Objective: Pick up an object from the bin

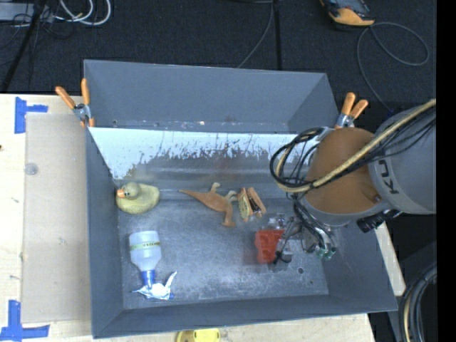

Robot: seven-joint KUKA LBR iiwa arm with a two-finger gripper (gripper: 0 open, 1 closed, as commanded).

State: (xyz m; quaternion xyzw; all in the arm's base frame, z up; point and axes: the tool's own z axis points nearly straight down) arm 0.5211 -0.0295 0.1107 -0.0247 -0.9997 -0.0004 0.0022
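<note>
My gripper is low in the bin's right part, under the orange wrist cover. Right against its left side lies a small red block-like thing on the bin floor; whether the two touch I cannot tell. Just above and to the left stands a small tan and brown striped toy. An orange toy dinosaur lies beside that, toward the bin's middle.
A yellow rubber duck sits at the left. Below it lies a white bottle with a green band, with a crumpled white and blue scrap at its neck. The arm and its cables hang over the bin's right wall.
</note>
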